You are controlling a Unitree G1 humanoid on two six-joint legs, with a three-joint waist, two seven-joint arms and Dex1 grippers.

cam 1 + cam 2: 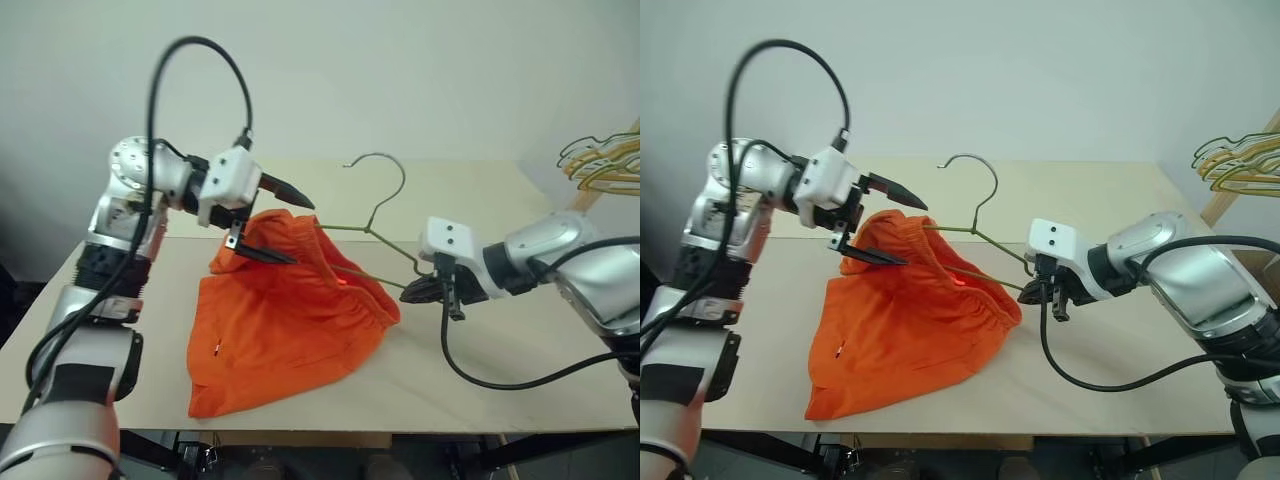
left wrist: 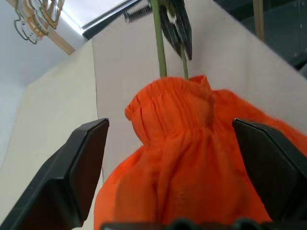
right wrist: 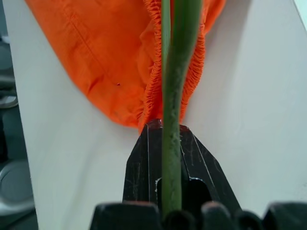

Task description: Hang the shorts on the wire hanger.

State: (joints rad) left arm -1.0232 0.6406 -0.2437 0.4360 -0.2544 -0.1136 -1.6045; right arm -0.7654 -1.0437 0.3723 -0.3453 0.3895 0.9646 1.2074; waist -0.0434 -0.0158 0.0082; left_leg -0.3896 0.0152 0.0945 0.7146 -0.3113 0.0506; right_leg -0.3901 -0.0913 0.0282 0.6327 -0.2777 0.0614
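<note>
The shorts (image 1: 285, 325) lie heaped on the tabletop (image 1: 520, 370), their upper part lifted into a peak by the hanger (image 1: 375, 225) threaded into them; the waistband bunches along the wire toward the right pincer (image 1: 420, 290), and the lower leg spreads flat toward the near edge of the tabletop; the hanger's hook rises free above the fabric, its wire shoulder running down to the right pincer; that pincer is clenched on the olive wire near its corner, just beside the gathered waistband, as the right wrist view shows with the wire (image 3: 172, 120) pinched between the two black fingers; the left pincer (image 1: 285, 225) is released, fingers spread wide at the raised top of the shorts, one finger (image 1: 287, 189) above the fabric and the other against its near side; in the left wrist view the orange peak (image 2: 192, 158) sits between both spread fingers; a bunch of yellow and green hangers (image 1: 605, 160) hangs at the far right, well apart.
</note>
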